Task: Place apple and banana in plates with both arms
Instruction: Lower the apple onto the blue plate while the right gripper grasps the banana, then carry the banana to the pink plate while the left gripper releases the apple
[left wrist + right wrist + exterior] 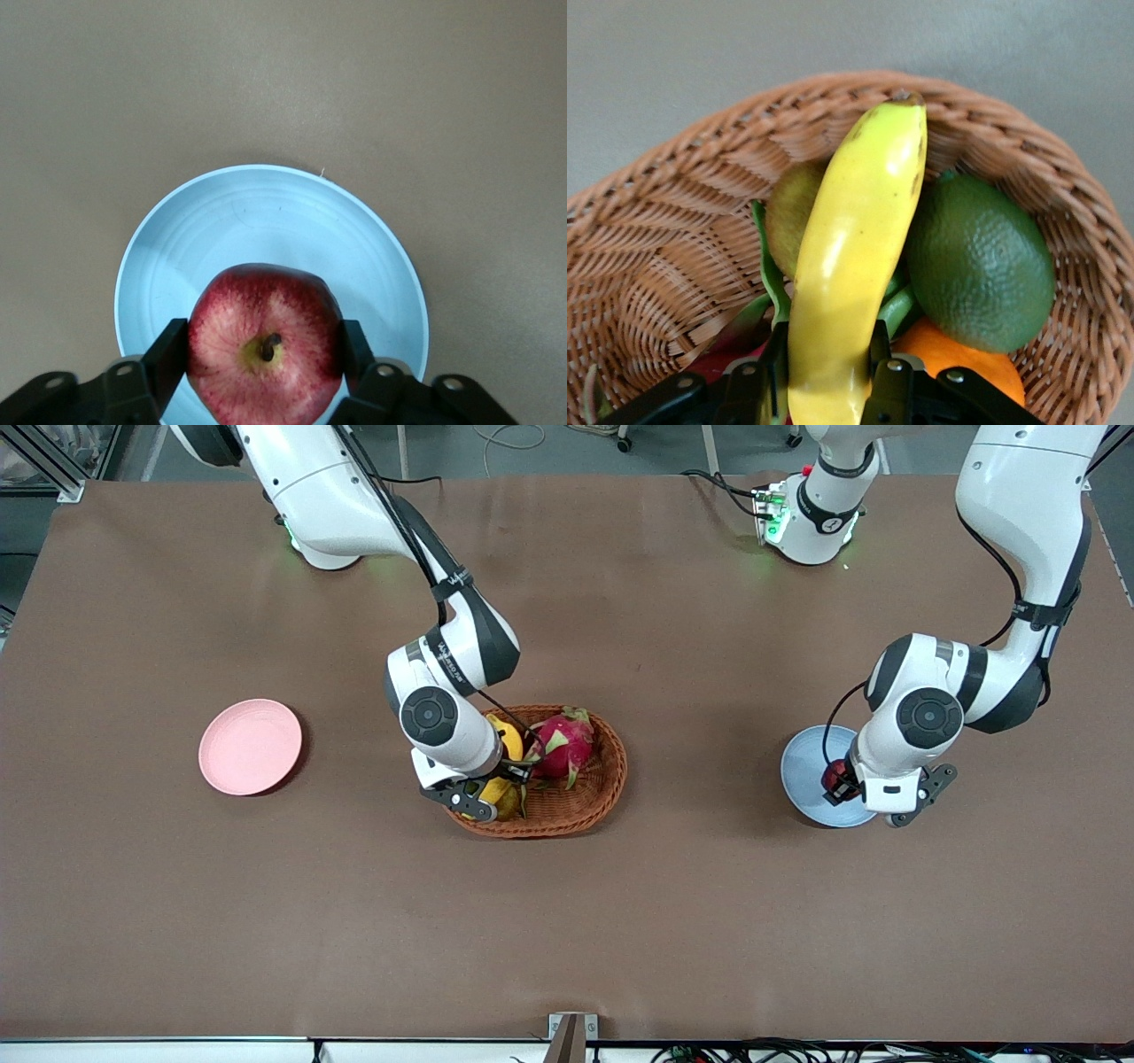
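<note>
Small print on right arm forearm band and cable strap, too small to read, poss. a brand. No other legible text or nos.

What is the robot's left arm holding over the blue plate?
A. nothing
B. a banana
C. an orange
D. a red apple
D: in the left wrist view the left gripper has its jaws shut on the red apple, right above the blue plate.

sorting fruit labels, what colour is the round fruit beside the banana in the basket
Dark green, with a dimpled skin; clearest in the right wrist view.
</note>
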Controlling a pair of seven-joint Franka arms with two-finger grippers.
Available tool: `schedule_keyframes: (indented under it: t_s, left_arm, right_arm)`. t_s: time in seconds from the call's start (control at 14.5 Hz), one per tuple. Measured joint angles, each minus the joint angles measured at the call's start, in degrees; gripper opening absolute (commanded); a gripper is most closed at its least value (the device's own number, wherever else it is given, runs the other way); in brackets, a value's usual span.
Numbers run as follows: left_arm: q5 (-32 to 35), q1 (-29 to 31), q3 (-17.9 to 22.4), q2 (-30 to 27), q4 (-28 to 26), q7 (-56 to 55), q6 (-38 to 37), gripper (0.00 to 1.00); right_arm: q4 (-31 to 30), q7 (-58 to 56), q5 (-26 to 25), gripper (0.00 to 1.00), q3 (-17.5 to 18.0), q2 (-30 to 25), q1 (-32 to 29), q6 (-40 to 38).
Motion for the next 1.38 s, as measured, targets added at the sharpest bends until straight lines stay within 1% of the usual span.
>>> schedule_keyframes:
  t_s: [0.14,0.34,0.48,0.62,0.76,0.9,1.03,1.24,1.38]
  left_arm:
    - [0.00,0.00,0.00,0.00,-0.01,-0.04,0.00,1.00]
    - [0.01,-0.02,-0.09,-0.01,0.09,-0.05,0.03,1.00]
    - [0.02,-0.06,-0.25,-0.13,0.68,-0.05,-0.08,1.00]
    - [0.07,-0.10,-1.04,-0.71,2.25,0.07,-2.37,1.00]
    - [0.09,-0.12,-3.43,-1.85,5.80,0.44,-8.39,1.00]
    - [0.10,-0.26,-6.19,-3.26,10.84,1.85,-15.08,1.00]
    - [0.13,-0.36,-8.12,-4.42,16.29,5.57,-21.34,1.00]
    - [0.14,-0.16,-8.54,-5.98,24.64,17.60,-28.20,1.00]
    - [-0.73,0.45,-8.49,-7.87,27.56,25.84,-30.48,1.00]
  right_arm:
    - [2.21,-1.50,-0.01,0.28,-0.81,-0.47,-1.13,-4.75]
    - [5.41,-7.11,-0.37,0.28,-1.77,-2.93,-5.92,-15.15]
    - [5.61,-14.85,-1.91,0.27,-2.90,-5.63,-11.44,-21.81]
    - [3.47,-23.99,-5.44,0.27,-3.41,-8.61,-18.13,-24.83]
    - [-3.33,-34.58,-7.48,0.27,-3.61,-12.51,-24.79,-22.45]
    - [-12.60,-44.91,-7.87,0.27,-3.69,-16.41,-30.62,-16.42]
    - [-20.94,-53.20,-8.76,0.28,-3.69,-19.34,-35.20,-10.11]
    - [-30.23,-60.35,-9.83,0.30,-3.65,-21.23,-39.37,-2.23]
    - [-34.09,-61.31,-9.92,0.30,-3.46,-21.77,-39.64,1.81]
